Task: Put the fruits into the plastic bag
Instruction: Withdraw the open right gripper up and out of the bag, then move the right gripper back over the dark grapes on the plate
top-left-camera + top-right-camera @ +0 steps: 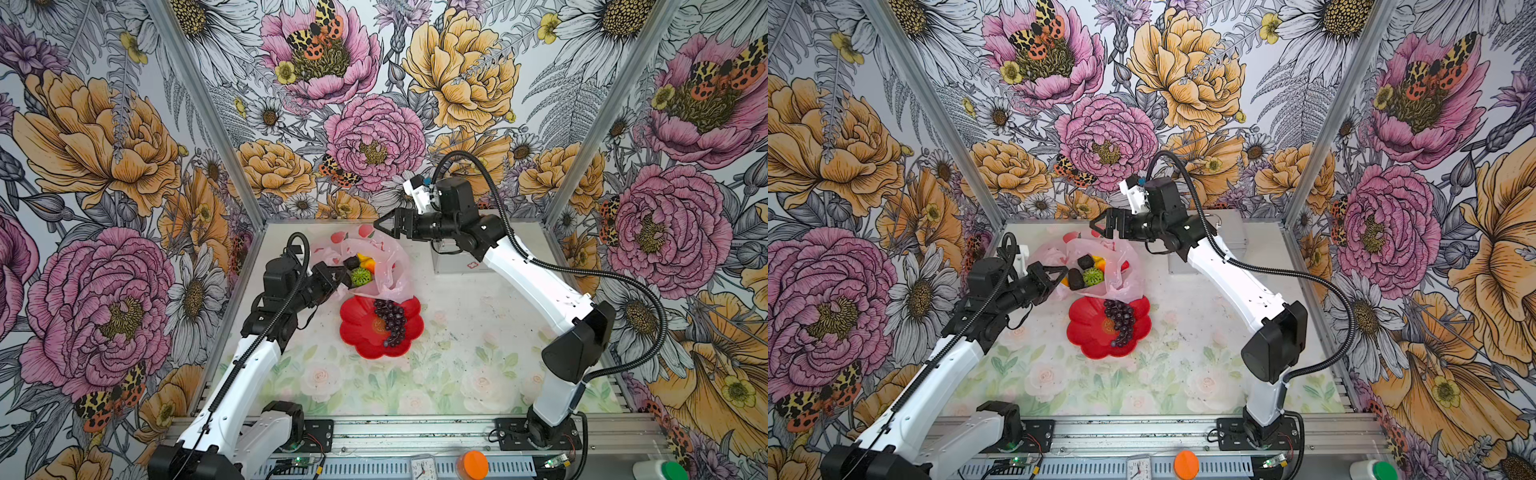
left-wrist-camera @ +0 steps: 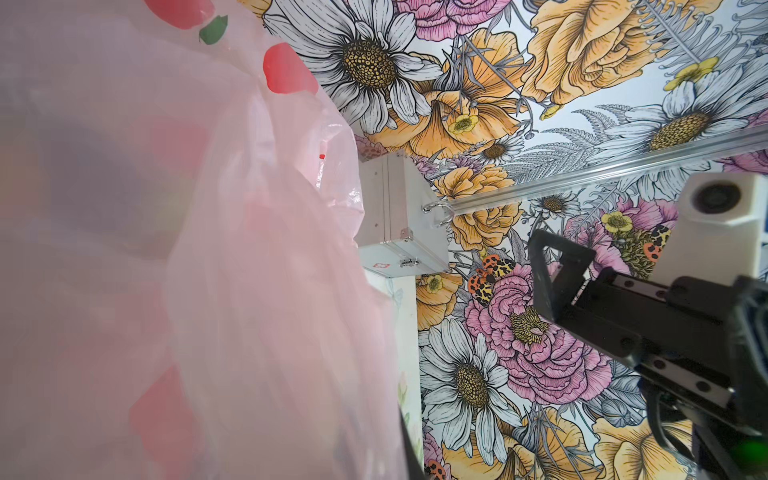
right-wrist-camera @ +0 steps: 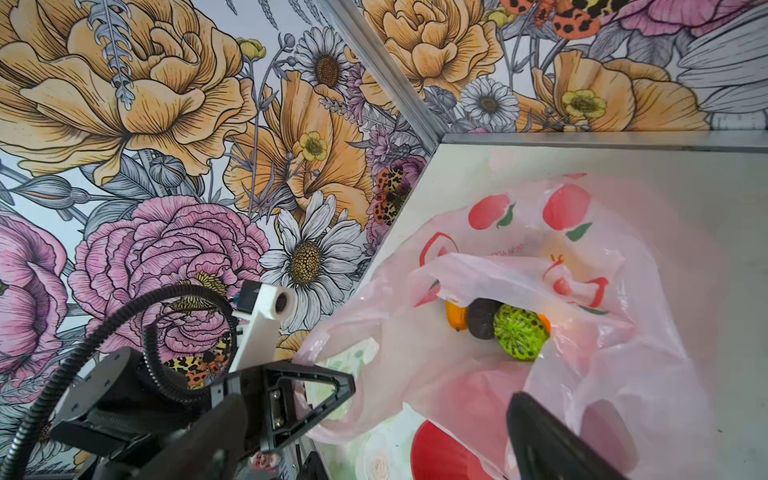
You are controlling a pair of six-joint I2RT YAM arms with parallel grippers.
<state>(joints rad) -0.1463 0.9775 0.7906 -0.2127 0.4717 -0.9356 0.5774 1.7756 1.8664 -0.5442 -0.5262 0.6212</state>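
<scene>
Left jaws: closed, pinching the left rim of the plastic bag (image 1: 395, 274), that side lifted so the mouth gapes. From my left wrist camera the pink film (image 2: 208, 249) fills most of the frame and is blurred, so the pinch itself doesn't show there; the right wrist view shows the bag's edge bunched at my left fingertips (image 3: 332, 384).

Right jaws: spread wide, nothing between them. They hover above the bag's far rim, pointing left across the middle in both top views.

Bag sits at the far middle of the worktop (image 1: 465, 332), crumpled, red fruit prints on it, mouth facing up.

Inside the bag, close together:
- bumpy green ball (image 1: 360, 276), also clear in the right wrist view (image 3: 519, 338)
- dark avocado-like fruit (image 1: 351, 262), touching the green ball
- yellow-orange fruit (image 1: 366, 261), just behind the ball
- a top view shows a second dark piece (image 1: 1076, 279) beside the ball; can't tell what it is

Outside the bag: grape bunch (image 1: 390, 318) lies on the red flower-shaped plate (image 1: 357, 336), stretched along the plate's right half. The plate is just nearer than the bag, and the bag's near edge overlaps the plate's far rim.

Silver metal case (image 2: 395, 216) stands at the far right of the worktop, behind my right arm (image 1: 532, 282), apart from the bag
</scene>
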